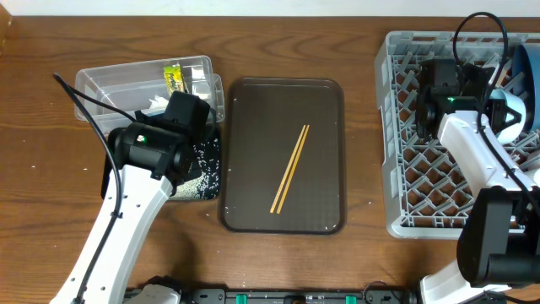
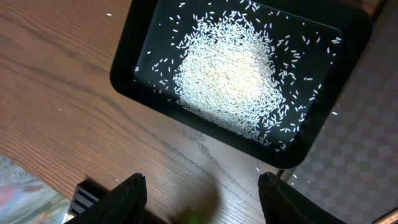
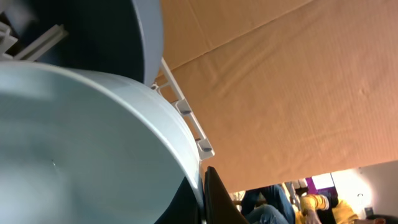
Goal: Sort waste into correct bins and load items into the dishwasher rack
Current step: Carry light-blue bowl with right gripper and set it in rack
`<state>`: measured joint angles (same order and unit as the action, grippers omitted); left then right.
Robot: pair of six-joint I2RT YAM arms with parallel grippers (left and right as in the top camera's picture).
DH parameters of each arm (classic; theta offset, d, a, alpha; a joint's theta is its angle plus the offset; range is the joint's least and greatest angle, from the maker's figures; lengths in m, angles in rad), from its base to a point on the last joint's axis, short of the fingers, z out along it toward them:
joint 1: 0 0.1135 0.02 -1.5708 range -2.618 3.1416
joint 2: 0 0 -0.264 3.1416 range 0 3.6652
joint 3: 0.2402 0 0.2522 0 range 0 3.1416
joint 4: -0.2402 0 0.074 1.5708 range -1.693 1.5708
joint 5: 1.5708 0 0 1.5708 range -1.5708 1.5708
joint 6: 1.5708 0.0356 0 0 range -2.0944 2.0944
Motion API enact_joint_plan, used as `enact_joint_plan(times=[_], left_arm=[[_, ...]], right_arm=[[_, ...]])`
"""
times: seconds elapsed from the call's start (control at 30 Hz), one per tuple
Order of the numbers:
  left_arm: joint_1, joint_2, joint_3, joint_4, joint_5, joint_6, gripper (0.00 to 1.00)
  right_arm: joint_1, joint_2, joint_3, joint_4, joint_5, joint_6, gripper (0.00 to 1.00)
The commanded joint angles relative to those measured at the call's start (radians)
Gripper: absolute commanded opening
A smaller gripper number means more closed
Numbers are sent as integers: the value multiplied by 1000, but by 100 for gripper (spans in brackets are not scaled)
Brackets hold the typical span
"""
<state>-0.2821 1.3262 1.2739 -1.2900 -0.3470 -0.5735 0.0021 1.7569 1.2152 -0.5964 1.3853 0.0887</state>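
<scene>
My left gripper (image 1: 187, 114) is open and empty; in the left wrist view its fingers (image 2: 202, 199) hover over bare wood just short of the black tray (image 2: 134, 56), which holds a heap of white rice (image 2: 230, 74). The clear tub (image 1: 101, 83) holds the yellow-green wrapper (image 1: 173, 78) and white tissue (image 1: 156, 103). My right gripper (image 1: 504, 103) is inside the grey dishwasher rack (image 1: 422, 169), shut on the rim of the light-blue bowl (image 3: 81, 143), beside the dark-blue bowl (image 1: 529, 72). The wooden chopsticks (image 1: 289, 169) lie on the brown serving tray. I see no cups.
The dark brown serving tray (image 1: 253, 127) lies mid-table between the bins and the rack. The black tray (image 1: 202, 165) sits partly under my left arm, against the clear tub. A brown cardboard wall (image 3: 280, 81) stands to the right of the rack.
</scene>
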Motion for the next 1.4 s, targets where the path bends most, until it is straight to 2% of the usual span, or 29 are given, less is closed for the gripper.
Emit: enact_joint_plan(times=[0.0, 0.63, 0.93, 1.0, 1.07, 1.13, 1.17, 1.27, 1.37], left_arm=[[6, 0, 5, -4, -20, -11, 61], [6, 0, 5, -4, -20, -11, 61], [6, 0, 5, -8, -20, -11, 61], [6, 0, 5, -8, -20, -11, 61], [6, 0, 5, -8, -20, -11, 61], [6, 0, 5, -8, -20, -11, 61], [6, 0, 5, -8, -20, -12, 61], [6, 0, 5, -8, -20, -12, 61], [6, 0, 5, -8, -20, -12, 61]], right_arm=[[-17, 4, -6, -3, -26, -46, 1], [34, 13, -39, -6, -119, -37, 2], [71, 13, -39, -69, -295, -11, 18], [71, 13, -39, -91, -303, 31, 26], [71, 13, -39, -108, -307, 54, 44], [71, 12, -39, -121, -329, 53, 67], [71, 11, -39, -129, -343, 53, 75], [71, -1, -39, -153, -436, 53, 83], [70, -38, -39, -165, -598, 52, 85]])
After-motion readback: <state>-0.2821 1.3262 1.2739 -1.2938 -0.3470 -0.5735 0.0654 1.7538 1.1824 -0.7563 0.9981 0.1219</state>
